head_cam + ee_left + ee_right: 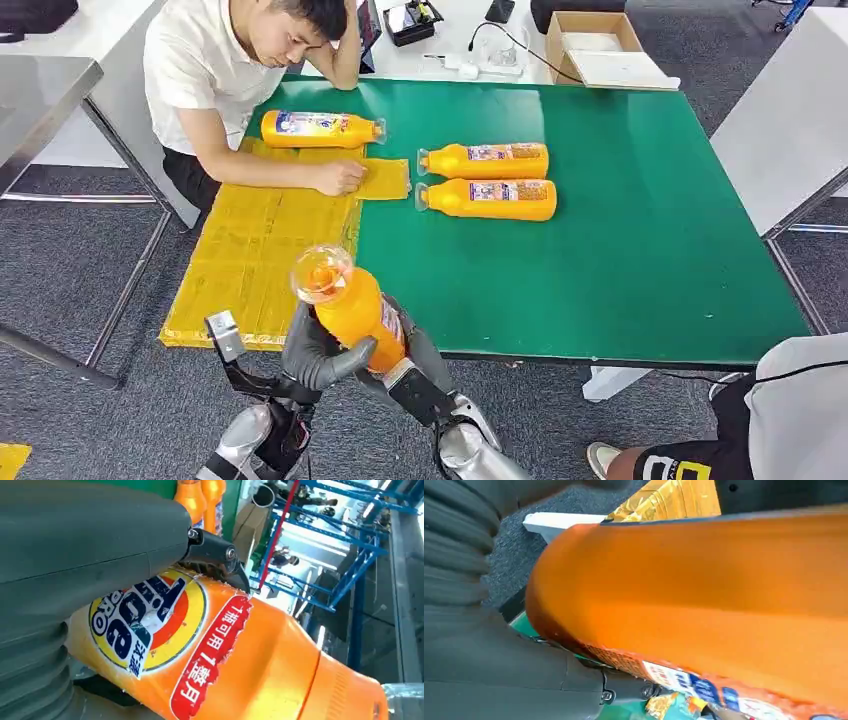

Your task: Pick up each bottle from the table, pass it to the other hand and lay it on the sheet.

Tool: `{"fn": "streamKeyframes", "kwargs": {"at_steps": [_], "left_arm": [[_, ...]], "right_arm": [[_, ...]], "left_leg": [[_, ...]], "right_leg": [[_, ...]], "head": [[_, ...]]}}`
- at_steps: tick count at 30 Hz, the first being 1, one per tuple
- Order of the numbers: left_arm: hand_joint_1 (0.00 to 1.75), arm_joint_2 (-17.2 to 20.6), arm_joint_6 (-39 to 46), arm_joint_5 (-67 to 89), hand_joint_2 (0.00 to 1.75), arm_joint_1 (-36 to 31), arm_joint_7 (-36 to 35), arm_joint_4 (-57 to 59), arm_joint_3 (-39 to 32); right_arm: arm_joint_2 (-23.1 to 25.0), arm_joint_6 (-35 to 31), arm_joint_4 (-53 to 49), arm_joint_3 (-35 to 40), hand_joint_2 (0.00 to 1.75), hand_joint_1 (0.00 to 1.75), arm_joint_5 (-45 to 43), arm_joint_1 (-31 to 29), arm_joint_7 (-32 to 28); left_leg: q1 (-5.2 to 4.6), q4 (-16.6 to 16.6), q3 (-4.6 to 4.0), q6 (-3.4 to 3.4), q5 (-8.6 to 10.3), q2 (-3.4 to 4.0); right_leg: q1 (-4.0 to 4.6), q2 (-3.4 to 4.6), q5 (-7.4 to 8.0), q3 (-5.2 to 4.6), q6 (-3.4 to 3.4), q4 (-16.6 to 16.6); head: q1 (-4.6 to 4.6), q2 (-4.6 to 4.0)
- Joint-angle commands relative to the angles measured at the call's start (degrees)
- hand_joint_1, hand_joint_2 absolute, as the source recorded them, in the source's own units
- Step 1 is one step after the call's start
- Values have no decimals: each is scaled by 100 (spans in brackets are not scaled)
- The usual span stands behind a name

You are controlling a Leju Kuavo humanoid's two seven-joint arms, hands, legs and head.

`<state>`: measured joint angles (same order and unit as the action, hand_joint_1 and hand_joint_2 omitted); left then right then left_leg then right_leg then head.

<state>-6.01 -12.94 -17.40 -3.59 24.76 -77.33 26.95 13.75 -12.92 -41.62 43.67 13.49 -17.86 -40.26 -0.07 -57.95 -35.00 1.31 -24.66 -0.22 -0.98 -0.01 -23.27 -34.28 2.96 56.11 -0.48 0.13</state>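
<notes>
The orange bottle (352, 305) is being held up in front of the robot, near the yellow sheet (255, 255), with only the left hand wrapping its fingers around it. This looks like the pass: the left hand (318, 352) is gripping it, and the right hand (420, 362) is open.

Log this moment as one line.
phase: handover | held bottle: only left hand grips | left hand | right hand | sheet: one bottle
</notes>
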Motion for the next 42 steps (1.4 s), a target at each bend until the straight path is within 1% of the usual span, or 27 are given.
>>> {"fn": "streamKeyframes", "kwargs": {"at_steps": [1, 2, 3, 4, 5, 7, 8, 10, 11, 13, 16, 18, 19, 21, 22, 23, 24, 25, 26, 29, 30, 33, 36, 38, 39, 41, 42], "left_arm": [[175, 66, 428, -684, 175, -499, -820, 406, -323], [175, 76, 482, -704, 175, -497, -827, 378, -356], [175, 81, 560, -746, 175, -484, -844, 343, -408], [175, 89, 624, -775, 175, -487, -850, 314, -457], [175, 102, 730, -803, 175, -497, -879, 293, -537], [175, 138, 913, -820, 175, -572, -896, 276, -676], [175, 161, 1070, -711, 175, -629, -867, 307, -722], [175, 221, 1526, -260, 175, -810, -700, 457, -793], [175, 228, 1837, 43, 175, -959, -629, 623, -892], [175, 265, 1831, 37, 175, -1009, -626, 631, -931], [175, 270, 2635, 1060, 175, -1304, -269, 930, -1028], [175, 251, 2658, 1147, 175, -1382, -268, 971, -1100], [175, 251, 2658, 1147, 175, -1382, -268, 971, -1100], [175, 251, 2658, 1147, 175, -1382, -268, 971, -1100], [175, 238, 2656, 1156, 175, -1371, -269, 965, -1091], [175, 238, 2656, 1156, 175, -1371, -269, 965, -1091], [175, 232, 2656, 1165, 175, -1354, -270, 955, -1088], [175, 232, 2656, 1165, 175, -1354, -270, 955, -1088], [175, 250, 2924, 1468, 175, -1370, -162, 957, -1063], [175, 433, 3714, 2810, 175, -1570, -35, 1156, -960], [175, 490, 4004, 3419, 175, -1700, -90, 1366, -950], [175, 578, 4038, 4013, 175, -2067, -309, 2000, -958], [175, 661, 4244, 4770, 175, -2497, -441, 2787, -922], [175, 835, 4298, 5702, 175, -3006, -836, 3665, -709], [175, 898, 4316, 6218, 175, -3283, -1014, 4104, -542], [175, 923, 4268, 6335, 175, -3460, -987, 4339, -530], [175, 932, 4227, 6668, 175, -3628, -1169, 4623, -404]], "right_arm": [[-113, -184, -544, 121, 0, 0, 99, 154, 26], [-118, -187, -594, 94, 0, 0, 74, 178, 26], [-134, -253, -719, 74, 0, 0, 48, 224, 26], [-175, -343, -838, 82, 0, 0, 37, 271, 26], [-187, -401, -810, 81, 0, 0, 61, 283, 26], [-245, -572, -813, 107, 0, 0, 157, 277, 26], [-261, -624, -838, 62, 0, 0, 143, 284, 26], [-278, -842, -907, 0, 0, 0, 133, 278, 26], [-238, -1131, -767, -20, 0, 0, 317, 224, 26], [-235, -1132, -757, -25, 0, 0, 320, 214, 26], [-317, -1713, -1004, 97, 0, 0, 733, 251, 26], [-313, -1717, -1007, 93, 0, 0, 742, 260, 26], [-313, -1717, -1007, 93, 0, 0, 742, 260, 26], [-313, -1717, -1007, 93, 0, 0, 742, 260, 26], [-305, -1717, -999, 90, 0, 0, 747, 258, 26], [-305, -1717, -999, 90, 0, 0, 747, 258, 26], [-303, -1721, -998, 88, 0, 0, 752, 260, 26], [-303, -1721, -998, 88, 0, 0, 752, 260, 26], [-288, -1957, -1213, -2, 0, 0, 638, 354, 26], [-293, -1985, -1801, -46, 0, 0, 111, 528, 26], [-330, -1890, -2026, -56, 0, 0, -121, 551, 26], [-300, -1647, -2177, -57, 0, 0, -376, 556, 26], [-219, -1488, -2179, 38, 0, 0, -523, 531, 26], [-144, -1204, -2051, 198, 0, 0, -690, 443, 26], [-140, -1090, -2023, 315, 175, 0, -694, 392, 26], [-105, -1098, -1975, 357, 175, 0, -689, 372, 26], [-124, -1051, -1946, 438, 175, 0, -672, 331, 26]], "left_leg": [[9, 2, 36, -12, -14, -2], [5, 2, 11, -8, -3, -5], [4, 2, 8, -5, -3, 0], [7, 2, 22, -9, -9, 0], [3, 3, 10, -6, -3, -1], [10, 1, 35, -12, -15, 1], [7, 1, 27, -11, -12, 4], [9, 2, 24, -12, -8, -3], [9, -2, 27, -13, -11, -6], [7, 1, 21, -11, -5, 1], [7, 4, 28, -13, -6, 5], [3, 2, 4, -7, 5, -13], [9, 0, 16, -10, 0, -17], [4, 4, 10, -6, 3, 0], [10, 3, 39, -13, -11, 4], [4, 4, 12, -6, 3, -7], [8, 5, 25, -9, -2, -6], [7, 2, 16, -8, -1, -1], [3, 3, 7, -6, 3, -2], [8, -1, 20, -12, -5, -5], [7, 0, 15, -11, -2, -6], [6, 1, 4, -8, 5, -8], [8, 2, 16, -12, 4, -10], [10, 1, 17, -12, 4, -4], [12, 1, 21, -17, 5, -5], [12, 2, 11, -12, 12, -10], [11, 1, 8, -14, 13, -4]], "right_leg": [[10, -4, -15, 40, -19, -2], [6, -5, -5, 14, -11, -1], [4, -1, -3, 10, -8, -2], [8, -1, -9, 24, -14, -1], [4, -2, -4, 12, -9, -2], [11, -1, -15, 38, -19, -1], [8, 2, -11, 28, -16, 0], [10, -5, -10, 27, -17, 1], [10, -8, -13, 32, -19, 3], [7, 1, -5, 24, -16, 1], [8, 3, -6, 29, -18, -1], [3, -15, -2, 8, -7, 1], [9, -19, -8, 23, -13, 1], [3, 0, -1, 12, -6, 0], [10, 2, -13, 40, -18, 1], [3, -8, -2, 17, -7, -2], [8, -7, -7, 30, -12, -4], [6, -2, -4, 21, -10, -2], [2, -3, -1, 10, -6, -1], [8, -7, -10, 25, -15, 3], [7, -8, -8, 20, -13, 4], [5, -9, -1, 8, -9, 1], [8, -12, -3, 20, -14, 2], [9, -5, -2, 18, -13, 3], [11, -7, -3, 23, -18, 5], [9, -10, 0, 15, -11, 3], [8, -4, 2, 10, -9, 4]], "head": [[0, 0], [0, 0], [2, 0], [0, 0], [2, 0], [0, 0], [2, 0], [0, 0], [4, 0], [0, 0], [-2, 0], [0, 0], [4, 0], [-2, 0], [0, 0], [2, 0], [2, 0], [0, 0], [0, 0], [0, 0], [2, 0], [2, 0], [2, 0], [0, 0], [0, 0], [2, 0], [2, 0]]}}
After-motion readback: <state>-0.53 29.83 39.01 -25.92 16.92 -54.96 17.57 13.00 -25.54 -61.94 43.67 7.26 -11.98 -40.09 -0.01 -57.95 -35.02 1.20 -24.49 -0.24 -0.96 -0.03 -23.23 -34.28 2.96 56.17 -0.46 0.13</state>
